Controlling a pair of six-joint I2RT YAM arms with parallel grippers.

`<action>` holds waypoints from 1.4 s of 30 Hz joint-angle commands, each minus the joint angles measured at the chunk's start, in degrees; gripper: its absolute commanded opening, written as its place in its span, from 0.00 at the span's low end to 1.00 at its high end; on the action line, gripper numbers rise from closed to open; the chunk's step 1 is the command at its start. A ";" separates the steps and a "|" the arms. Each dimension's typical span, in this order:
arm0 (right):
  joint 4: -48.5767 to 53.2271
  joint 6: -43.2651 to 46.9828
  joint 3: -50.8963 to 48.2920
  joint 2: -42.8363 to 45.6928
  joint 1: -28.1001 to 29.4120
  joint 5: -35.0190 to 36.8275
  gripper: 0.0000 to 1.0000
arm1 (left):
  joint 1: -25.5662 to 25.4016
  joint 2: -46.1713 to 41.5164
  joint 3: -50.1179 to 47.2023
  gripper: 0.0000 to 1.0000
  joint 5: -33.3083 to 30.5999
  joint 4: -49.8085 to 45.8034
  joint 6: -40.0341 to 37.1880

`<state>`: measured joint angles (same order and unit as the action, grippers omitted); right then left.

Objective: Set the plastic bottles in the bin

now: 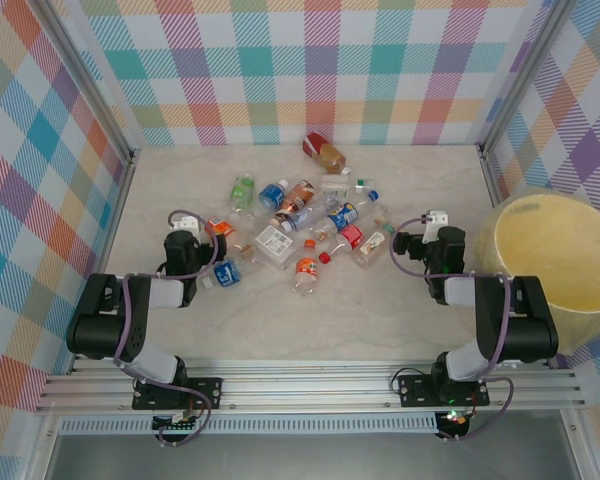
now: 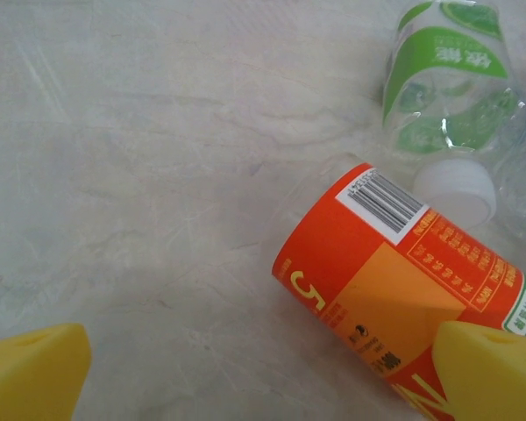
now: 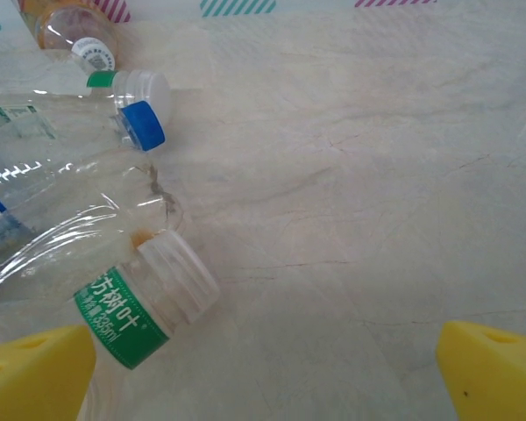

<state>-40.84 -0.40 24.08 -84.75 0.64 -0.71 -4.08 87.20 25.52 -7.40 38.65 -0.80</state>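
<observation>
Pale marbled table (image 1: pixel 280 320), plastic bottles (image 1: pixel 275 243) lying scattered at its middle

Both arms reach forward low, left tool (image 1: pixel 183 238) and right tool (image 1: pixel 420 243) with jaws spread wide.

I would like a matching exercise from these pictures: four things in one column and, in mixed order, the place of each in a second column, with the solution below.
Things
1. the bin
2. the bottle with brown liquid
3. the orange-label bottle
4. the green-band bottle with a white cap

Places
a. lying just ahead of the right gripper
b. at the right edge of the table
c. lying just ahead of the left gripper
d. farthest back, near the rear wall

Pairs: 1-b; 2-d; 3-c; 4-a
</observation>
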 commanded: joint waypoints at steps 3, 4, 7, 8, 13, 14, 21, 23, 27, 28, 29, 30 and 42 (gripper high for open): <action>16.76 -0.91 7.94 7.39 -0.41 -2.16 1.00 | -0.14 -9.29 5.47 1.00 -5.23 -14.47 4.13; 18.36 -1.89 9.02 8.10 -0.38 -2.26 1.00 | -0.25 -11.08 5.71 1.00 -7.18 -16.21 5.79; 23.60 -4.94 12.33 9.15 -0.38 -3.99 1.00 | -0.59 -15.72 8.71 1.00 -12.33 -25.42 12.77; 25.50 -6.12 13.62 9.15 -0.31 -4.86 1.00 | -0.66 -16.99 10.66 1.00 -12.68 -30.05 15.11; 31.04 -14.86 18.21 8.56 0.82 -8.87 1.00 | -2.13 -19.76 20.91 1.00 -5.88 -57.18 23.76; 30.72 -16.05 18.46 8.31 1.31 -9.49 1.00 | -2.74 -19.47 22.36 1.00 -5.53 -61.79 26.49; 29.15 -18.86 20.74 6.49 4.23 -9.92 1.00 | -10.66 -19.18 19.64 1.00 1.75 -64.72 27.33; 29.66 -18.72 21.35 6.42 4.77 -10.26 1.00 | -11.50 -18.63 18.49 1.00 6.37 -61.43 24.31; 30.51 -18.15 21.25 7.26 5.32 -9.71 1.00 | -16.03 -17.27 14.93 1.00 6.58 -56.77 18.10; 30.72 -18.00 21.19 7.47 5.31 -9.41 1.00 | -16.99 -16.85 14.43 1.00 5.90 -56.69 17.85; 30.94 -17.79 21.17 7.65 5.31 -9.27 1.00 | -17.73 -16.42 14.32 1.00 5.73 -57.03 17.76; 31.18 -17.62 21.12 7.82 5.39 -9.14 1.00 | -18.79 -15.88 14.58 1.00 5.19 -57.75 17.78; 31.61 -17.35 22.54 5.52 5.75 -8.65 1.00 | -31.06 -13.49 20.73 1.00 -2.73 -68.94 21.41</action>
<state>-9.04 -17.58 44.51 -78.35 5.98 -9.47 -33.78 72.86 43.70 -2.85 -23.86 20.12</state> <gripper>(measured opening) 0.996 0.999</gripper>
